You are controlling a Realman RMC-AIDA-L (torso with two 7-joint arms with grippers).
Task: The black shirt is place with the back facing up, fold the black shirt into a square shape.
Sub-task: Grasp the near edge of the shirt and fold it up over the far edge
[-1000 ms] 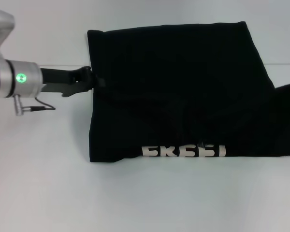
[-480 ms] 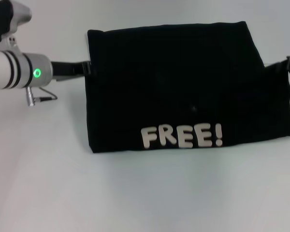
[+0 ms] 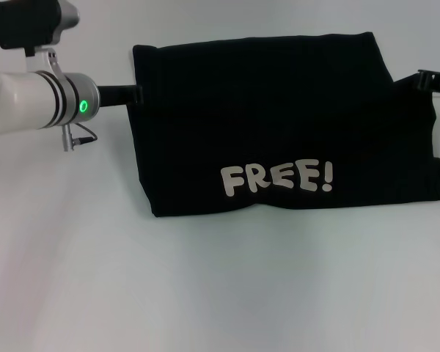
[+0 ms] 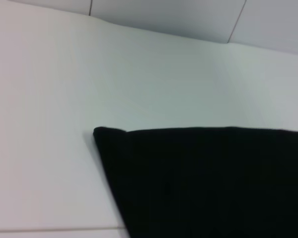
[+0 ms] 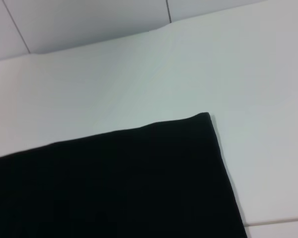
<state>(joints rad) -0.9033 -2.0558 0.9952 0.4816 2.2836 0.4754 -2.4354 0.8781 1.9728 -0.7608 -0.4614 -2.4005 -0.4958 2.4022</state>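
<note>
The black shirt (image 3: 279, 110) lies on the white table (image 3: 220, 293) in a wide folded block, with its silver-white "FREE!" lettering (image 3: 277, 179) upright on the near part of the upper layer. My left gripper (image 3: 136, 94) meets the shirt's left edge and grips the cloth there. My right gripper (image 3: 427, 78) holds the right edge at about the same height; only its tip shows. The left wrist view (image 4: 213, 183) and the right wrist view (image 5: 114, 183) each show a far corner of the shirt flat on the table.
The left arm's white forearm with its green light (image 3: 82, 106) hangs over the table's left side. A table seam and wall panels lie behind the shirt (image 4: 164, 29). Bare table spreads in front of the shirt.
The near flap has turned over and been carried away from me: the lettering went from partly hidden to fully in view and moved farther back. Both grippers moved farther back and the near edge drew in.
</note>
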